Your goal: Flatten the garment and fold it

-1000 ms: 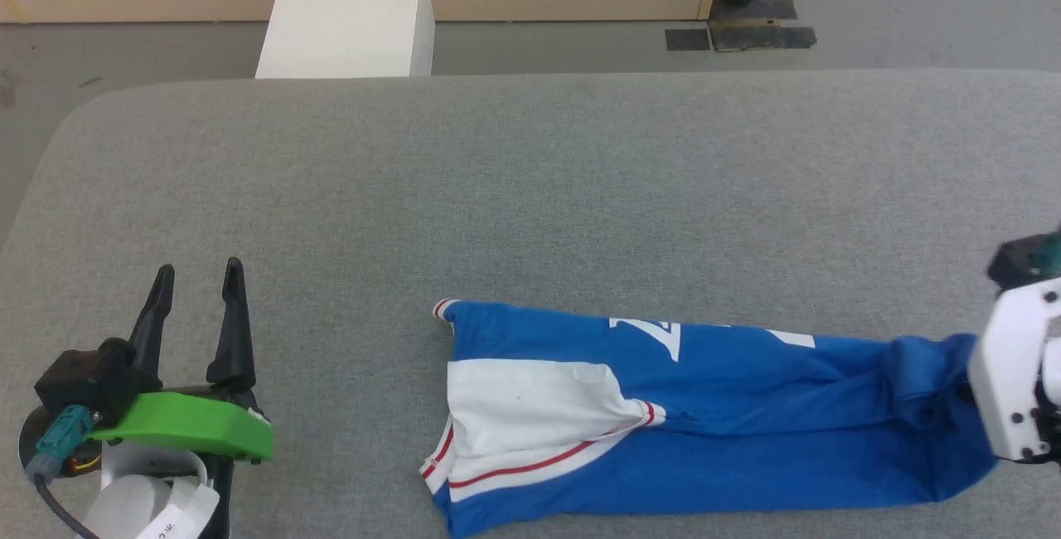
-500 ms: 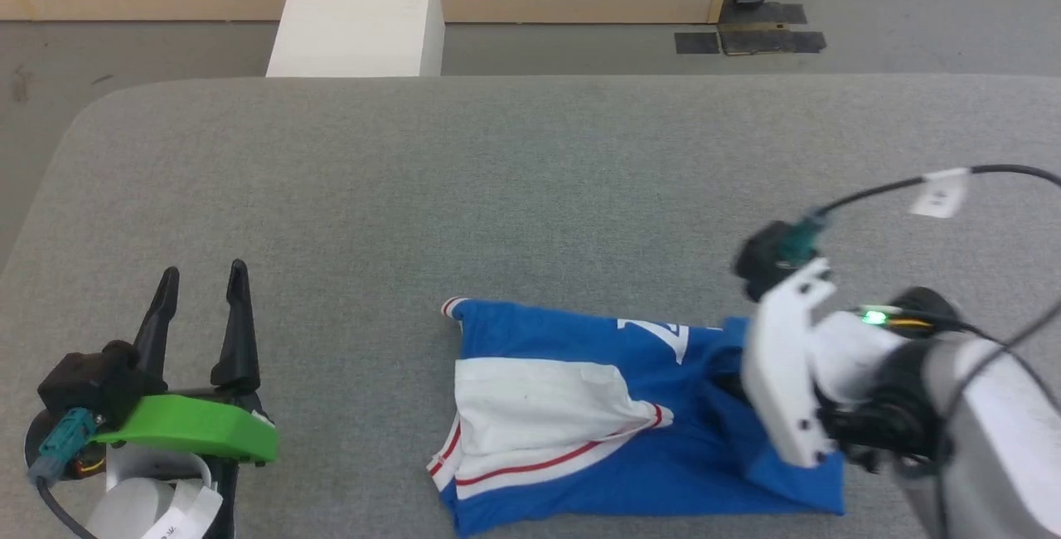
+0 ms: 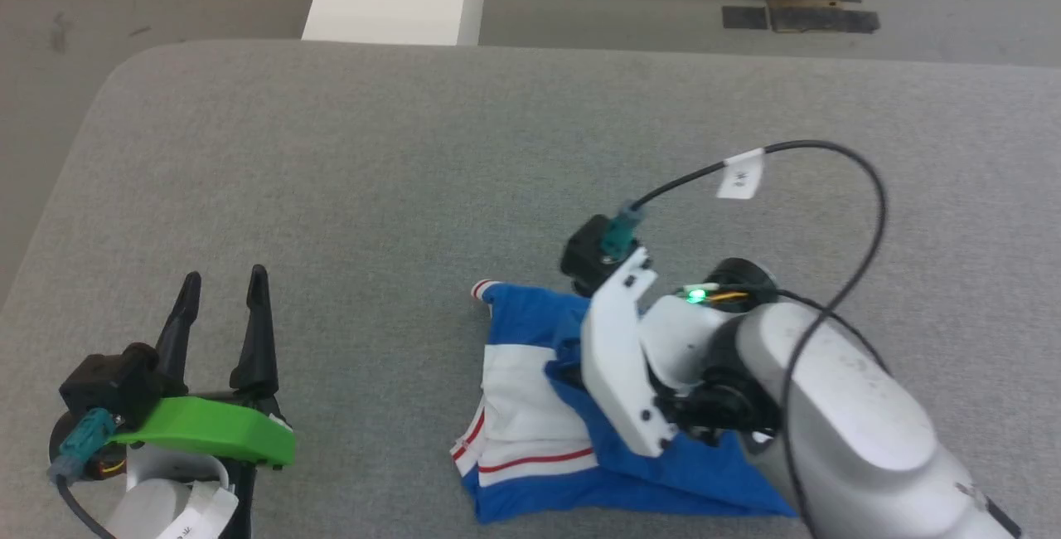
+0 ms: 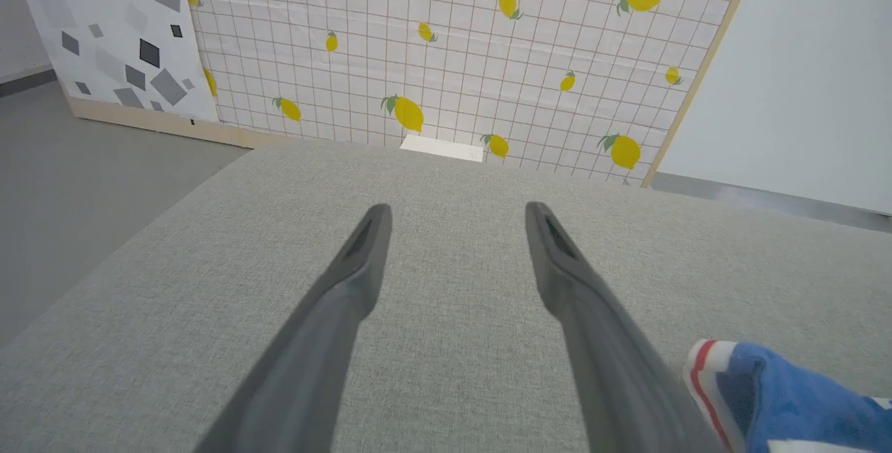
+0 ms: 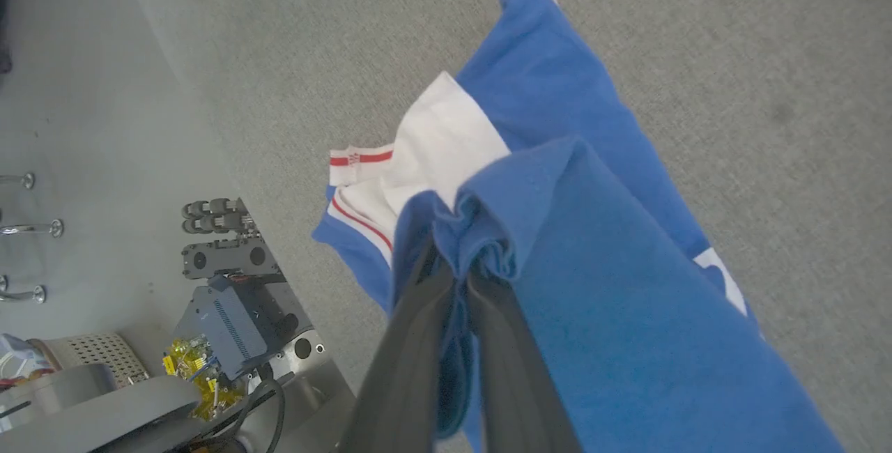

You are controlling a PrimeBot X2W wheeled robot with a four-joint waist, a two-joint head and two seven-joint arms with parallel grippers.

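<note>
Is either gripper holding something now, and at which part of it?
The right gripper is shut on the garment, pinching a bunched blue edge of it. The left gripper is open, holding nothing.

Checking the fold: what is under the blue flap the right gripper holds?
The right gripper, shut on the jersey's blue flap, holds it above the white sleeve, whose red-striped cuff peeks out. Whatever lies further beneath the flap is covered.

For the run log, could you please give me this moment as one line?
phase: fold | right gripper: shut on garment, blue layer lifted over white sleeve | left gripper: open, above table
</note>
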